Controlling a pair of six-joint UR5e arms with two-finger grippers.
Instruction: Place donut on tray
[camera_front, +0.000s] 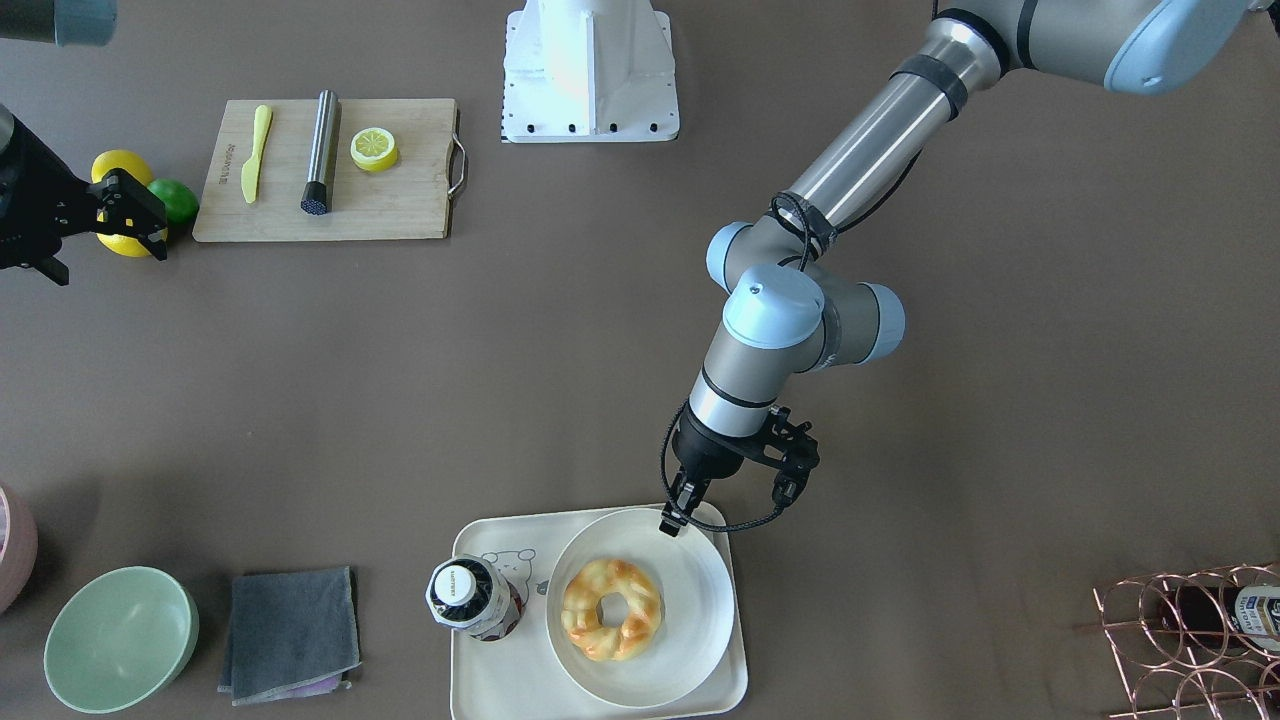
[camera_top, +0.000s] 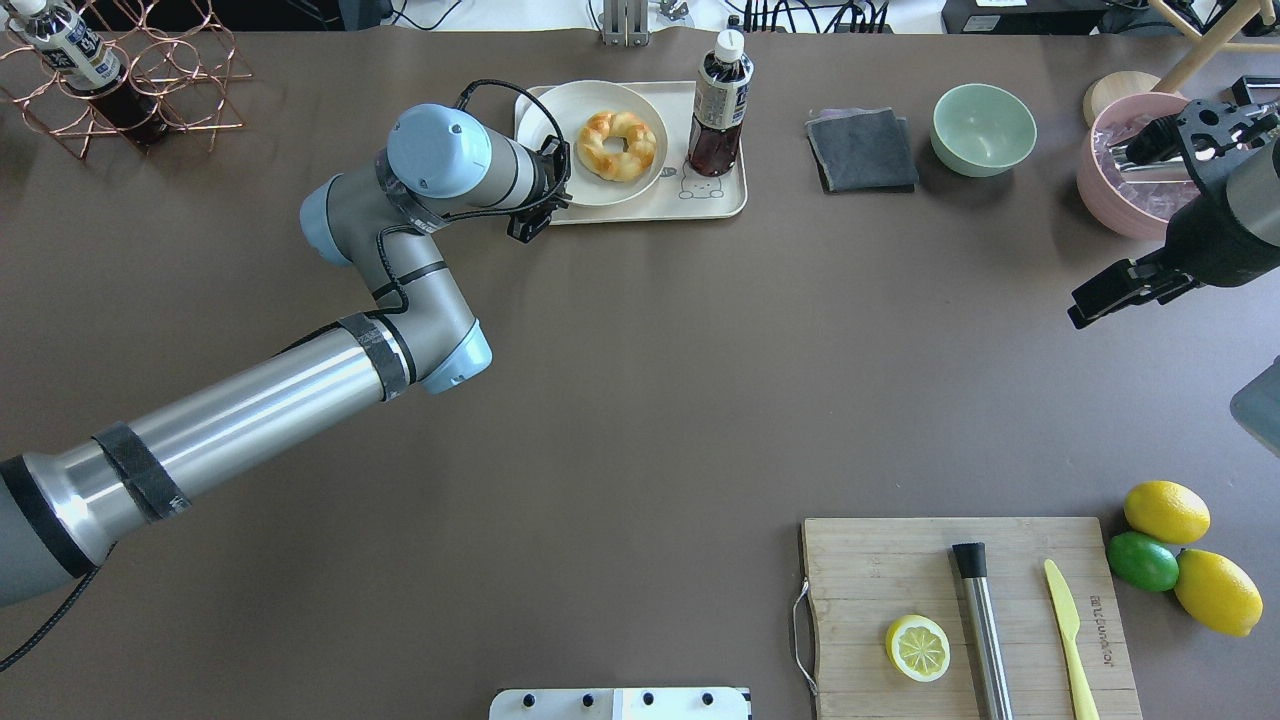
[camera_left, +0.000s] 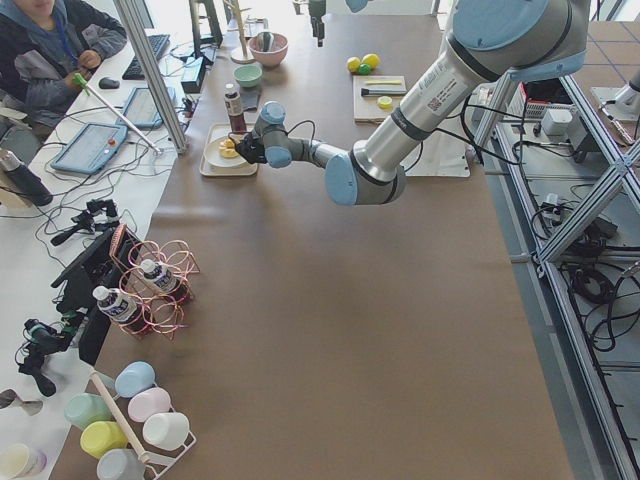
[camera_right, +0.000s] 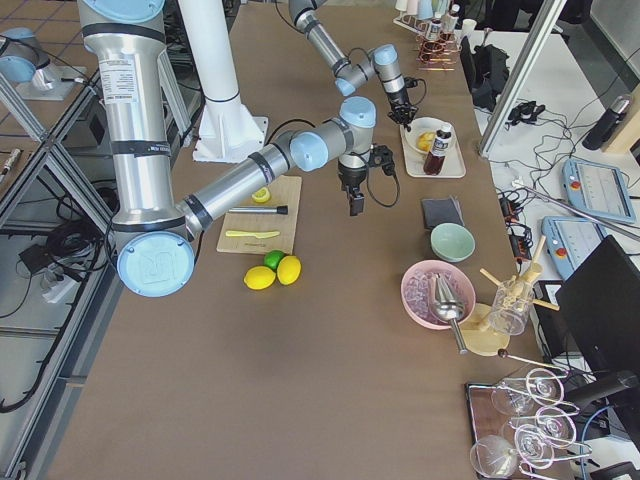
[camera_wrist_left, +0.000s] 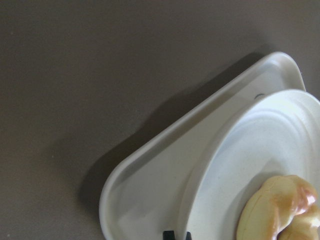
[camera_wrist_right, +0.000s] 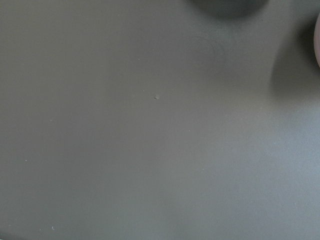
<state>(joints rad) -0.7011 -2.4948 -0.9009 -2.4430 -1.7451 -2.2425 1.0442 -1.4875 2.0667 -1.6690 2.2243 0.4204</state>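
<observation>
The donut (camera_front: 611, 608), a golden twisted ring, lies on a round off-white plate (camera_front: 690, 600). The plate sits on the cream tray (camera_front: 500, 690) at the table's far edge from the robot, and its rim lies inside the tray's robot-side rim. My left gripper (camera_front: 672, 520) is at the plate's robot-side rim. In the left wrist view its fingertips (camera_wrist_left: 168, 234) stand close together astride that rim, beside the donut (camera_wrist_left: 280, 210). My right gripper (camera_front: 150, 222) is open and empty, far off above bare table between the lemons and the bowls.
A dark drink bottle (camera_front: 470, 598) stands on the tray beside the plate. A grey cloth (camera_front: 290, 632) and a green bowl (camera_front: 120, 638) lie further along. A wooden cutting board (camera_front: 400, 200) holds a lemon slice, a knife and a metal rod. A wire rack (camera_front: 1190, 640) stands at the corner.
</observation>
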